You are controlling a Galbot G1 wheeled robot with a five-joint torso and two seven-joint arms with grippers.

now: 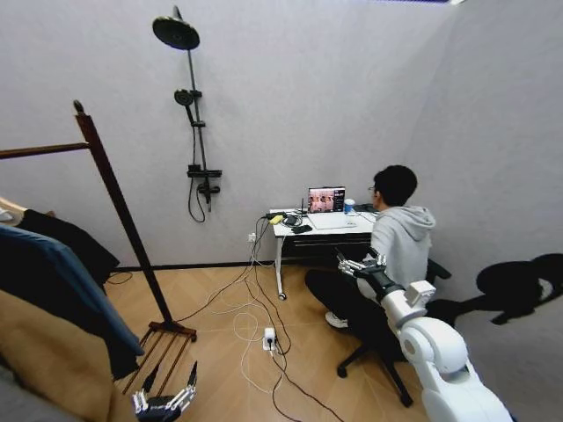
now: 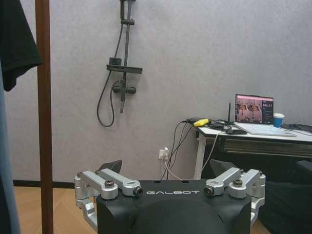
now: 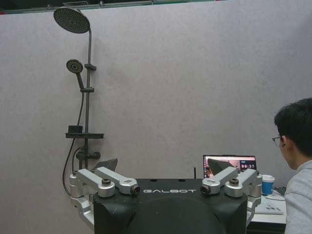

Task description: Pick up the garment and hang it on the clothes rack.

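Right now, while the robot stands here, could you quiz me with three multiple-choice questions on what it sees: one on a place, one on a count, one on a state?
1. Where does the clothes rack stand?
A. On the robot's left.
B. On its right, against the desk.
C. Behind the seated person.

2. How many shower heads hang on the wall pole?
A. One.
B. Two.
C. Four.

3. What state is the left pincer in?
A. Open and empty.
B. Shut on a hanger.
C. Shut on a cable.

Answers:
1 A: its upright and rail show at the head view's left.
2 B: there is a large head on top and a small one below.
3 A: its fingers stand spread with nothing between them.
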